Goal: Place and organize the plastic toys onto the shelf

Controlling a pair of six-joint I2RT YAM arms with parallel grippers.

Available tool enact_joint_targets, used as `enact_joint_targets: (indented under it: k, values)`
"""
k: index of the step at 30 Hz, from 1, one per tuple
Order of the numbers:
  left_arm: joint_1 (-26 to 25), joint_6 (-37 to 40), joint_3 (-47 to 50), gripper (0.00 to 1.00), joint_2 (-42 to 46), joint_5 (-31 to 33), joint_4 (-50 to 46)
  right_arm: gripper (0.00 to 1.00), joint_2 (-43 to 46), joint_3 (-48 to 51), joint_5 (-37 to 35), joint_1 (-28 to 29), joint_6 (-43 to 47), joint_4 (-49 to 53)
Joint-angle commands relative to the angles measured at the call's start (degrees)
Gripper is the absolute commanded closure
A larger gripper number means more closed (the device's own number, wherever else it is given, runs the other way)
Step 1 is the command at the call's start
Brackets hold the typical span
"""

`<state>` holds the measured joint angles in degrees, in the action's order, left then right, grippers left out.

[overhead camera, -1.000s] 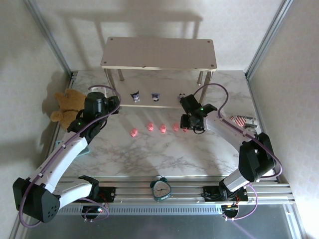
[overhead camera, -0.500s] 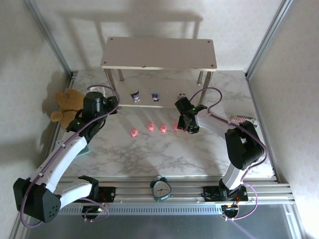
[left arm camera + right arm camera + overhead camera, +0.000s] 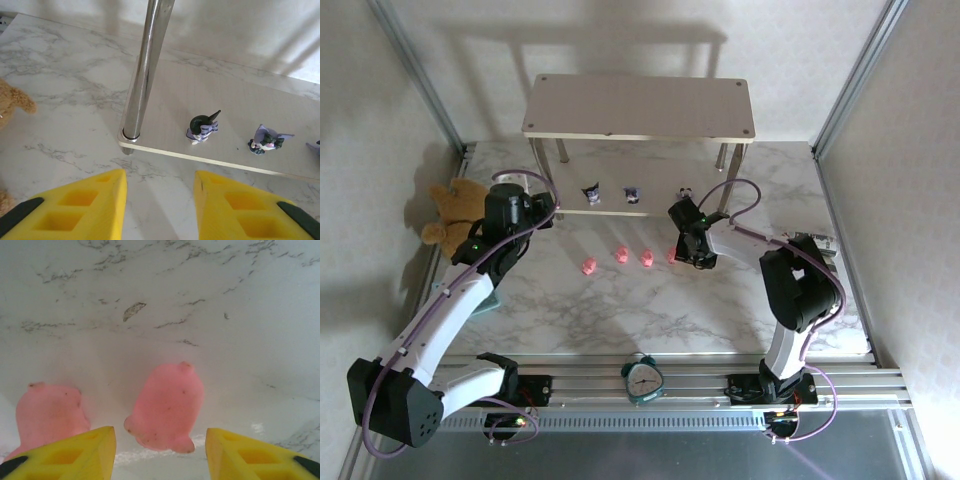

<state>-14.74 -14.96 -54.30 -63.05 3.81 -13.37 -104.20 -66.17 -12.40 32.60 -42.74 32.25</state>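
The shelf (image 3: 640,105) stands at the back; three dark figurines (image 3: 591,193) (image 3: 632,194) (image 3: 687,192) stand on its lower board (image 3: 235,105). Pink pig toys (image 3: 587,267) (image 3: 621,256) (image 3: 646,259) lie in a row on the marble. My right gripper (image 3: 692,258) hangs open over the row's right end. A pink pig (image 3: 167,407) lies between its yellow fingers (image 3: 250,455) with a gap on each side, and another pig (image 3: 47,412) sits to the left. My left gripper (image 3: 160,200) is open and empty, facing the shelf's silver leg (image 3: 145,70) and two figurines (image 3: 202,129) (image 3: 265,140).
A brown teddy bear (image 3: 455,212) lies at the far left beside my left arm. A teal alarm clock (image 3: 643,378) sits at the near edge between the arm bases. A striped packet (image 3: 815,240) lies at the right. Frame posts stand at the back corners.
My right gripper has shifted a little left along the pig row and its forearm has swung in behind it. The left arm has barely moved.
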Motion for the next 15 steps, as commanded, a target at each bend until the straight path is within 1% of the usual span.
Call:
enact_joint_targets:
  k: [1, 3, 8, 10, 15]
  values:
    - [0.77, 0.98, -0.1, 0.6, 0.82, -0.47, -0.78, 0.54, -1.26, 0.07, -1.19, -0.64, -0.79, -0.15]
    - [0.94, 0.99, -0.1, 0.6, 0.73, -0.47, -0.79, 0.6, -1.11, 0.38, -1.35, -0.69, -0.69, -0.42]
    - [0.95, 0.99, -0.36, 0.6, 0.45, -0.73, -0.65, 0.84, 0.51, 1.94, -2.41, -0.73, 0.46, -1.85]
    - [1.04, 0.99, -0.53, 0.6, 0.33, -0.75, -0.78, 0.9, 2.1, 2.89, -2.73, -0.66, 1.07, -2.05]
    - [1.2, 1.07, -1.21, 0.6, 0.33, -1.06, -1.09, 0.93, 9.33, 4.45, -4.02, -0.65, 3.73, 1.08]
